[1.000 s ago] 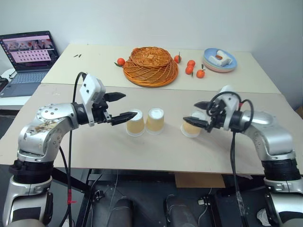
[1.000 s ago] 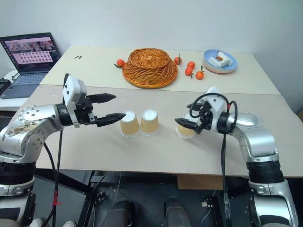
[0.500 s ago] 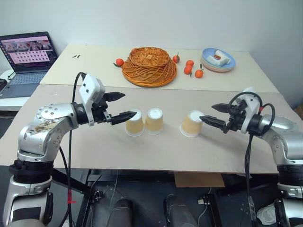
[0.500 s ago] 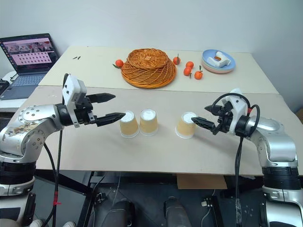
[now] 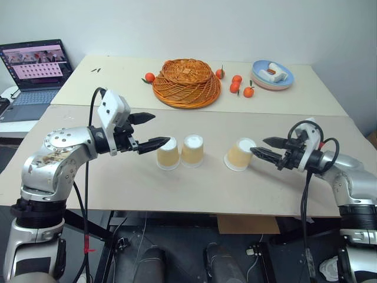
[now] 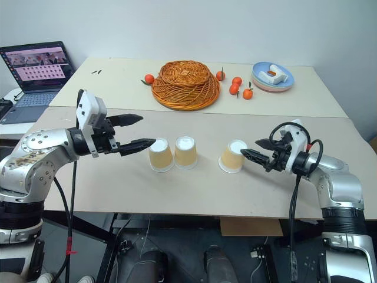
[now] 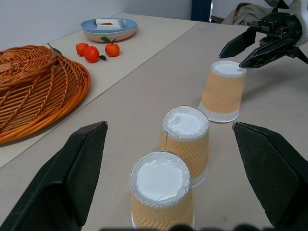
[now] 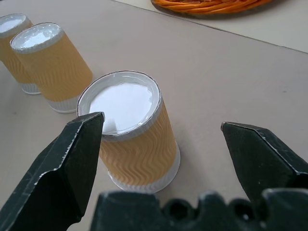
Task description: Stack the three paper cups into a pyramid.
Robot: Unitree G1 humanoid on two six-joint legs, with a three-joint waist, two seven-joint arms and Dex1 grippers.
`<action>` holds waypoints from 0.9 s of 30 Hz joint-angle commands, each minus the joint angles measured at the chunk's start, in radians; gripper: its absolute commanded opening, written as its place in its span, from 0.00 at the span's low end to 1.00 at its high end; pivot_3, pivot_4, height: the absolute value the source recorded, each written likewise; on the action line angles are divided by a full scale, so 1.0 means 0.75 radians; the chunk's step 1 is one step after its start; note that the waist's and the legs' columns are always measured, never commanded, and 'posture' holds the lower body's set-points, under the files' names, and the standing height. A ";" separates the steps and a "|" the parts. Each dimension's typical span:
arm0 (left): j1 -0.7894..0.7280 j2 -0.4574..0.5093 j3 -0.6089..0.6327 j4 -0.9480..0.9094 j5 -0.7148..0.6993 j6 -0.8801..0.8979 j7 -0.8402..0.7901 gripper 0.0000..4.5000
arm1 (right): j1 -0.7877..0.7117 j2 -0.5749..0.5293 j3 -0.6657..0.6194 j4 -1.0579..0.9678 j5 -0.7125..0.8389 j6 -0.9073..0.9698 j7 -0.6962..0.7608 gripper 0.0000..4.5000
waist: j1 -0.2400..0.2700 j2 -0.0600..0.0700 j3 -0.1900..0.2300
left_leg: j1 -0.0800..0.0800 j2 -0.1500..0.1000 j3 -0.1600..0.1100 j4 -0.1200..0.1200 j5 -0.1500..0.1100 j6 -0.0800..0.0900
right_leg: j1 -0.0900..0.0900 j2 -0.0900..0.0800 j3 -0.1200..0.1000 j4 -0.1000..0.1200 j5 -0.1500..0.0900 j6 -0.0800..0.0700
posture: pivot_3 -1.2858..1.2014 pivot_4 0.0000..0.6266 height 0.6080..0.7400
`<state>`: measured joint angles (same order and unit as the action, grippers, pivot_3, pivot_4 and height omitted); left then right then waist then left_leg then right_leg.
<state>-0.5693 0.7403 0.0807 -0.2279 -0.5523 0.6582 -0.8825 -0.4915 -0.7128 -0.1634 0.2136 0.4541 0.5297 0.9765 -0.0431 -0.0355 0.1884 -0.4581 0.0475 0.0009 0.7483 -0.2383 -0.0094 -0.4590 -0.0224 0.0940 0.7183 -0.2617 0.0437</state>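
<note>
three paper cups (image 5: 192, 150) stand upside down, bases up.

A plain pale wall (image 5: 235, 23) runs across the back of the room, evenly lit. Two beige tables stand end to end: the near table (image 5: 177, 188) in the foreground and the far table (image 5: 123, 82) behind it, a thin seam between them. On the far table, an upturned wicker basket (image 5: 187, 82) sits at 12 o'clock, with small oranges (image 5: 241, 86) scattered at 1 o'clock and a stack of plates (image 5: 273, 75) (something white lies on top) towards 2 o'clock. An open laptop (image 5: 35, 68) stands on a side surface at 10 o'clock. Under the near table lies dark floor (image 5: 177, 242) with a piece of cardboard (image 5: 247, 224).
</note>
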 commanded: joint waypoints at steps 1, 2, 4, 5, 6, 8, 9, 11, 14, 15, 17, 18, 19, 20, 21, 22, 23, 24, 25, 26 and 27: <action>-0.024 0.019 0.040 -0.053 -0.012 -0.003 0.011 0.98 | -0.017 0.011 -0.006 -0.003 -0.002 -0.018 -0.007 1.00 | 0.000 0.000 0.000 | 0.000 0.000 0.000 0.000 0.000 0.000 | 0.000 0.000 0.000 0.000 0.000 0.000 | 0.52 0.24 0.48; -0.024 0.019 0.041 -0.053 -0.013 -0.003 0.012 0.98 | -0.018 0.013 -0.006 -0.009 -0.001 -0.014 -0.007 1.00 | 0.000 0.000 0.000 | 0.000 0.000 0.000 0.000 0.000 0.000 | 0.000 0.000 0.000 0.000 0.000 0.000 | 0.52 0.24 0.48; -0.024 0.018 0.041 -0.052 -0.014 -0.001 0.015 0.98 | -0.021 0.011 -0.007 -0.019 -0.004 -0.010 -0.009 1.00 | 0.000 0.000 0.000 | 0.000 0.000 0.000 0.000 0.000 0.000 | 0.000 0.000 0.000 0.000 0.000 0.000 | 0.52 0.24 0.48; -0.022 0.019 0.040 -0.051 -0.013 -0.003 0.014 0.98 | -0.020 0.008 -0.005 -0.031 -0.007 -0.006 -0.012 1.00 | 0.000 0.000 0.000 | 0.000 0.000 0.000 0.000 0.000 0.000 | 0.000 0.000 0.000 0.000 0.000 0.000 | 0.52 0.24 0.48; -0.020 0.019 0.040 -0.050 -0.013 -0.004 0.014 0.98 | -0.020 0.005 -0.004 -0.040 -0.009 -0.002 -0.013 1.00 | 0.000 0.000 0.000 | 0.000 0.000 0.000 0.000 0.000 0.000 | 0.000 0.000 0.000 0.000 0.000 0.000 | 0.52 0.24 0.48; -0.017 0.019 0.039 -0.049 -0.012 -0.006 0.013 0.98 | -0.020 -0.003 0.002 -0.069 -0.013 0.007 -0.017 1.00 | 0.000 0.000 0.000 | 0.000 0.000 0.000 0.000 0.000 0.000 | 0.000 0.000 0.000 0.000 0.000 0.000 | 0.52 0.24 0.48; -0.017 0.016 0.038 -0.050 -0.013 -0.004 0.015 0.98 | -0.022 -0.014 0.014 -0.098 -0.025 0.014 -0.022 1.00 | -0.001 0.000 0.000 | 0.000 0.000 0.000 0.000 0.000 0.000 | 0.000 0.000 0.000 0.000 0.000 0.000 | 0.52 0.24 0.48; -0.018 0.012 0.038 -0.049 -0.018 0.000 0.016 0.98 | -0.032 -0.029 0.031 -0.155 -0.041 0.029 -0.034 1.00 | -0.002 0.000 0.000 | 0.000 0.000 0.000 0.000 0.000 0.000 | 0.000 0.000 0.000 0.000 0.000 0.000 | 0.52 0.24 0.48; -0.022 0.010 0.037 -0.045 -0.022 0.004 0.017 0.98 | -0.066 -0.043 0.015 -0.243 -0.004 0.075 -0.050 1.00 | -0.002 0.000 0.000 | 0.000 0.000 0.000 0.000 0.000 0.000 | 0.000 0.000 0.000 0.000 0.000 0.000 | 0.52 0.24 0.48; -0.022 0.010 0.036 -0.045 -0.023 0.005 0.016 0.98 | -0.072 -0.054 0.011 -0.265 -0.002 0.087 -0.050 1.00 | -0.002 0.000 0.000 | 0.000 0.000 0.000 0.000 0.000 0.000 | 0.000 0.000 0.000 0.000 0.000 0.000 | 0.52 0.24 0.48; -0.022 0.008 0.036 -0.045 -0.027 0.011 0.017 0.98 | -0.076 -0.083 -0.006 -0.306 0.008 0.111 -0.043 1.00 | 0.000 0.001 0.000 | 0.000 0.000 0.000 0.000 0.000 0.000 | 0.000 0.000 0.000 0.000 0.000 0.000 | 0.52 0.24 0.48; -0.021 0.008 0.035 -0.046 -0.027 0.012 0.017 0.98 | -0.074 -0.098 -0.018 -0.321 0.019 0.126 -0.038 1.00 | 0.001 0.001 0.000 | 0.000 0.000 0.000 0.000 0.000 0.000 | 0.000 0.000 0.000 0.000 0.000 0.000 | 0.52 0.24 0.48; -0.021 0.008 0.037 -0.046 -0.029 0.013 0.016 0.98 | -0.070 -0.112 -0.026 -0.332 0.026 0.134 -0.036 1.00 | 0.003 0.001 0.000 | 0.000 0.000 0.000 0.000 0.000 0.000 | 0.000 0.000 0.000 0.000 0.000 0.000 | 0.52 0.24 0.48; -0.020 0.008 0.038 -0.046 -0.030 0.014 0.017 0.98 | -0.064 -0.125 -0.032 -0.337 0.030 0.139 -0.034 1.00 | 0.006 0.001 0.000 | 0.000 0.000 0.000 0.000 0.000 0.000 | 0.000 0.000 0.000 0.000 0.000 0.000 | 0.52 0.24 0.48; -0.019 0.009 0.039 -0.046 -0.031 0.014 0.016 0.98 | -0.056 -0.136 -0.036 -0.341 0.032 0.143 -0.033 1.00 | 0.008 0.001 0.000 | 0.000 0.000 0.000 0.000 0.000 0.000 | 0.000 0.000 0.000 0.000 0.000 0.000 | 0.52 0.24 0.48; -0.017 0.008 0.038 -0.046 -0.030 0.015 0.016 0.98 | -0.044 -0.147 -0.040 -0.346 0.033 0.145 -0.029 1.00 | 0.008 0.001 0.000 | -0.001 0.000 0.000 0.000 0.000 0.000 | 0.000 0.000 0.000 0.000 0.000 0.000 | 0.52 0.24 0.48; -0.016 0.007 0.037 -0.047 -0.029 0.016 0.017 0.98 | -0.027 -0.160 -0.046 -0.351 0.035 0.149 -0.022 1.00 | 0.009 0.001 0.000 | -0.001 0.000 0.000 0.000 0.000 0.000 | 0.000 0.000 0.000 0.000 0.000 0.000 | 0.52 0.24 0.48; -0.014 0.007 0.037 -0.048 -0.028 0.016 0.017 0.98 | -0.008 -0.169 -0.052 -0.358 0.038 0.152 -0.016 1.00 | 0.010 0.001 0.000 | -0.001 0.000 0.000 0.000 0.000 0.000 | 0.000 -0.001 0.000 0.000 0.000 0.000 | 0.52 0.24 0.48; -0.012 0.006 0.037 -0.050 -0.027 0.018 0.018 0.98 | 0.015 -0.177 -0.060 -0.362 0.041 0.155 -0.010 1.00 | 0.010 0.001 0.000 | -0.001 0.000 0.000 0.000 0.000 0.000 | 0.000 0.000 0.000 0.000 0.000 0.000 | 0.52 0.24 0.48; -0.010 0.006 0.038 -0.052 -0.027 0.020 0.018 0.98 | 0.035 -0.182 -0.067 -0.366 0.042 0.156 -0.007 1.00 | 0.009 0.001 0.000 | -0.001 0.000 0.000 0.000 0.000 0.000 | 0.000 0.000 0.000 0.000 0.000 0.000 | 0.52 0.24 0.48; -0.009 0.006 0.039 -0.054 -0.027 0.022 0.019 0.98 | 0.055 -0.186 -0.073 -0.364 0.040 0.155 -0.005 1.00 | 0.008 0.001 0.000 | -0.001 0.000 0.000 0.000 0.000 0.000 | 0.000 0.000 0.000 0.000 0.000 0.000 | 0.52 0.24 0.48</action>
<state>-0.5690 0.7411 0.0845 -0.2287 -0.5550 0.6795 -0.8727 -0.4641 -0.8288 -0.1729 -0.0254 0.4574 0.6442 0.9607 -0.0370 -0.0351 0.1887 -0.4585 0.0473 0.0010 0.7482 -0.2383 -0.0094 -0.4592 -0.0227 0.0942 0.7180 -0.2618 0.0438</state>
